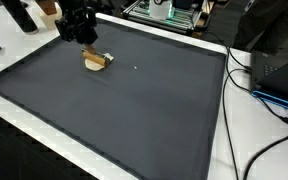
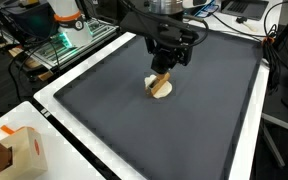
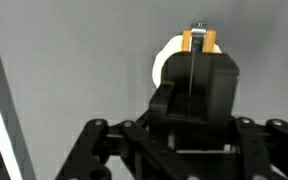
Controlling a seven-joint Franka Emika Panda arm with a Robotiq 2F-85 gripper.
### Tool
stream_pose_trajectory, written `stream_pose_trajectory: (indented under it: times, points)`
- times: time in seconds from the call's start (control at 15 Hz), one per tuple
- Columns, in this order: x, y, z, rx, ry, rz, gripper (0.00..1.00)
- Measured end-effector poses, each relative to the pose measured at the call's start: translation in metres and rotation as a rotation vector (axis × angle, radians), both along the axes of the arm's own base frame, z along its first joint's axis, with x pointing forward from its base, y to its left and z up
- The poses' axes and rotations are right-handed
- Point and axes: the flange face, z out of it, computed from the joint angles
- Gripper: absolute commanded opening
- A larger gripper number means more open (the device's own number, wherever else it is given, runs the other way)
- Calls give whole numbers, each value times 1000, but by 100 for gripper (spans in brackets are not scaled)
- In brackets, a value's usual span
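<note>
Dark grey mat (image 2: 104, 115) bears a tan-and-white object (image 2: 161, 88) just beneath the black gripper (image 2: 165, 68), whose finger spread cannot be told.

gripper (image 2: 165, 70) matte black all over, chunky blocky body. wrist view: black jointed linkage bars (image 3: 96, 140) with round pivot joints, boxy black finger (image 3: 212, 85), thin vertical seam down its face. dark wrist housing above in both exterior views.

No lettering, brand, number or sign is legible in any view. In an exterior view a cardboard box (image 2: 17, 152), well apart from the gripper (image 2: 163, 72) and nearer the camera, bears an orange patch, too small and blurred to read as writing.
</note>
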Motion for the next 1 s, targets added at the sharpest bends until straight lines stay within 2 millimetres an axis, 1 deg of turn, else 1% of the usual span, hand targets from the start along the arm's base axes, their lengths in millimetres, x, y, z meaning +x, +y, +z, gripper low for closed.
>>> stream_pose_trajectory:
  times: [0.07, 0.13, 0.2, 0.27, 0.33, 1.0]
  points:
    - [0, 0, 0, 0, 0, 0, 61]
    - [0, 0, 0, 0, 0, 0, 27]
    - [1, 0, 0, -1, -5, 0, 31]
    - [2, 0, 0, -2, -17, 1, 31]
    - [3, 0, -1, -3, -26, 1, 25]
    - [3, 0, -1, -3, -25, 4, 25]
